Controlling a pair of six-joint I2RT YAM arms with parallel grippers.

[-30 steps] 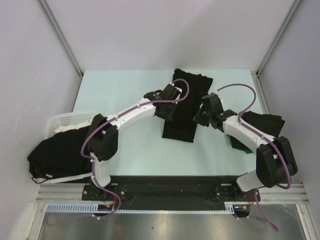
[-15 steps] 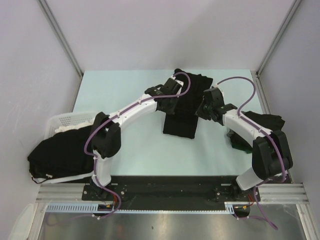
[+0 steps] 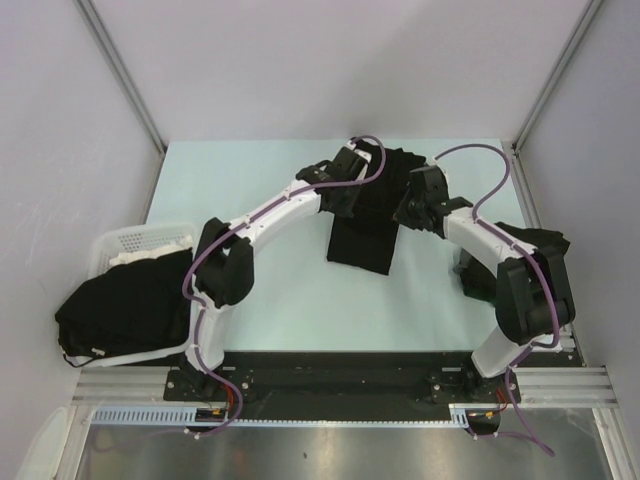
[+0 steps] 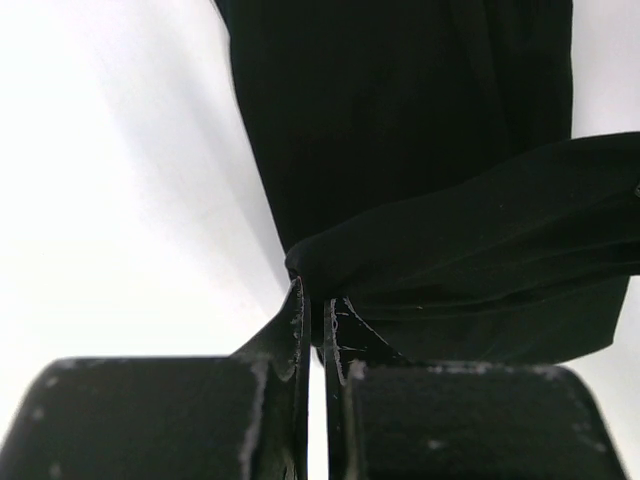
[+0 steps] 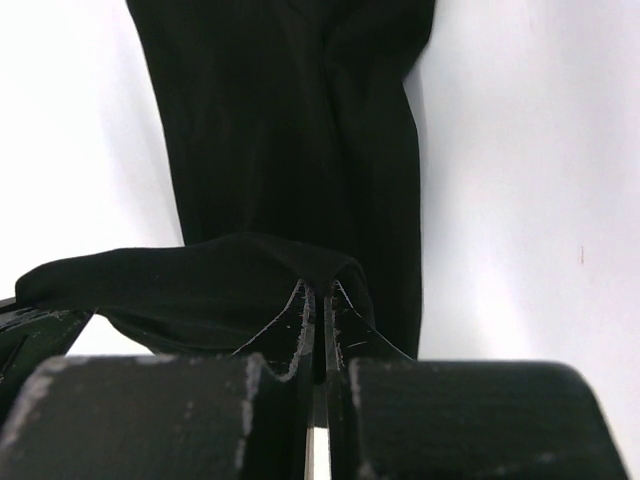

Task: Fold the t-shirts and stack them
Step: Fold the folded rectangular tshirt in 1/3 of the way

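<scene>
Jaws | left gripper (image 4: 315, 300) clamped on t-shirt (image 4: 400, 130) edge; right gripper (image 5: 318, 292) clamped likewise

Two arms of white curved shells (image 3: 280, 210) and black joint housings (image 3: 225, 275). Purple cable (image 3: 470, 148) looped along each. Black fingers, edges scuffed pale, on left gripper (image 4: 315, 305) and right gripper (image 5: 318, 292).

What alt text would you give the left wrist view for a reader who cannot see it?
The left arm's fingers are shut on a raised fold of a black t-shirt, holding that edge above the rest of the shirt, which stretches away beyond them across the pale table.
</scene>
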